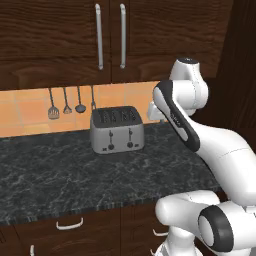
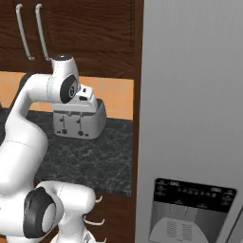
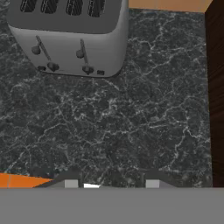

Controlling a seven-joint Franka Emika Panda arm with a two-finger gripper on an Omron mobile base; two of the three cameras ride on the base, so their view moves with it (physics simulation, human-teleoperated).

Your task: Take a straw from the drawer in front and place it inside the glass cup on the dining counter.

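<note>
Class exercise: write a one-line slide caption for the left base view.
White robot arm raised over a black speckled worktop with a silver four-slot toaster, utensils hanging on the orange tiled wall behind.

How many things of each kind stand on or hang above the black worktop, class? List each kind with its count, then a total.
Toaster: 1
Hanging utensils on the orange tiled wall: 4
Total: 5
</note>
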